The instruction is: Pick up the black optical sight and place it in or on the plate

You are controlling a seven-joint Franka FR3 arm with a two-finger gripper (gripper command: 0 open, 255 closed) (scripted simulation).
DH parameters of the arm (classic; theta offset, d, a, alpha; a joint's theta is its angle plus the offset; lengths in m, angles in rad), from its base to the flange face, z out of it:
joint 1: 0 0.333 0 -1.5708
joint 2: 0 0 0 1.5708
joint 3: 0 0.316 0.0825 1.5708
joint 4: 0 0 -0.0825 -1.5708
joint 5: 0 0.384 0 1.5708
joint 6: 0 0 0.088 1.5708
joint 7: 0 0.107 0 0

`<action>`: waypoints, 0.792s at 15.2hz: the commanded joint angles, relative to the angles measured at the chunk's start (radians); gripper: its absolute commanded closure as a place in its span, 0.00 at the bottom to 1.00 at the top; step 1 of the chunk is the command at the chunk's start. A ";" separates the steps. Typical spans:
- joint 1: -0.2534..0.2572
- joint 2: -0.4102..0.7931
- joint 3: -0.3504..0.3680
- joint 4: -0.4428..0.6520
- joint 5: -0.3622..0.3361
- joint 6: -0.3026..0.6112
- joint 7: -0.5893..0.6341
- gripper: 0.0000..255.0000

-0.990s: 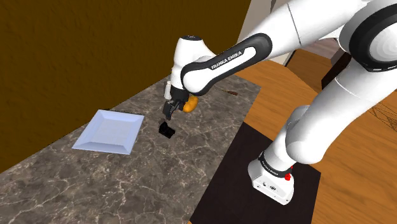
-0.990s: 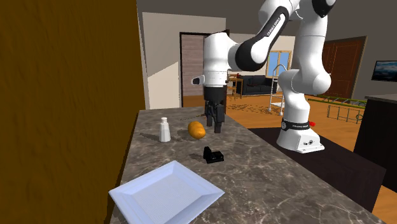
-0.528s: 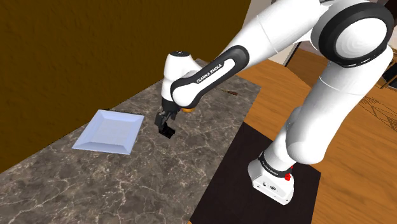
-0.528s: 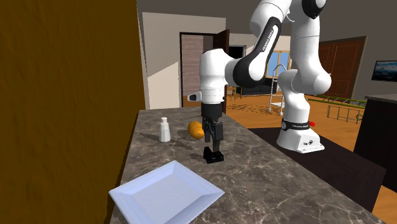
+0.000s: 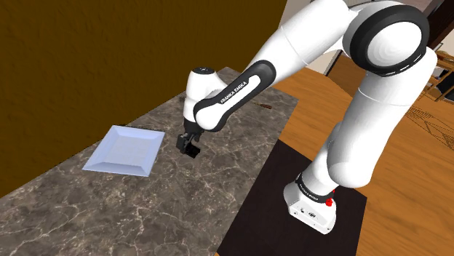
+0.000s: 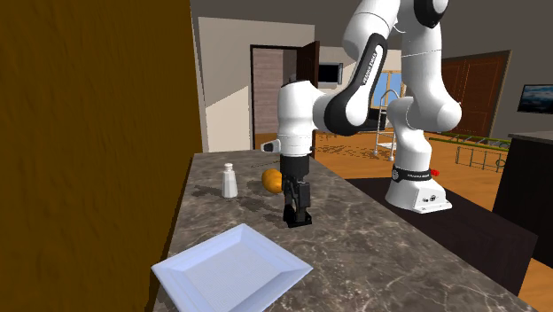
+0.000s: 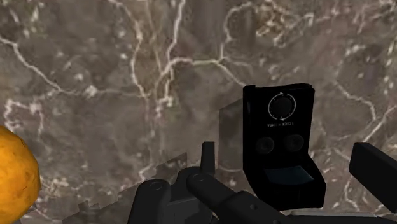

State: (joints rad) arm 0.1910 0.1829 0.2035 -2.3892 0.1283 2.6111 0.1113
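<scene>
The gripper (image 7: 289,159) is spread. Its 2 black fingers (image 7: 375,167) stand on either side of the black optical sight (image 7: 280,137) with a gap at each flank, so nothing is held. The sight rests on the marble counter (image 7: 127,63) directly under the hand, roughly centred between the fingers. Its long axis runs crosswise to the line joining them, so closing should bring them onto its 2 long sides. I judge the coming move to be a squeeze, perhaps after a slight drop. An orange fruit (image 7: 16,175) lies off to 1 side of the gripper, apart from the sight. Farther off, on the gripper's opposite side, sits the white square plate (image 5: 124,149), well apart.
</scene>
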 commanded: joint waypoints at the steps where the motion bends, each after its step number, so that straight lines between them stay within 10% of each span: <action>1: 0.000 0.002 0.000 0.001 0.000 0.001 0.000 0.00; 4: 0.000 0.001 0.000 0.001 0.000 0.001 0.000 0.00; 5: 0.000 0.001 0.000 0.001 0.000 0.001 0.000 1.00; 12: 0.000 0.001 0.000 0.000 0.000 0.001 0.000 1.00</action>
State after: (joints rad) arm 0.1912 0.1843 0.2034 -2.3888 0.1280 2.6122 0.1116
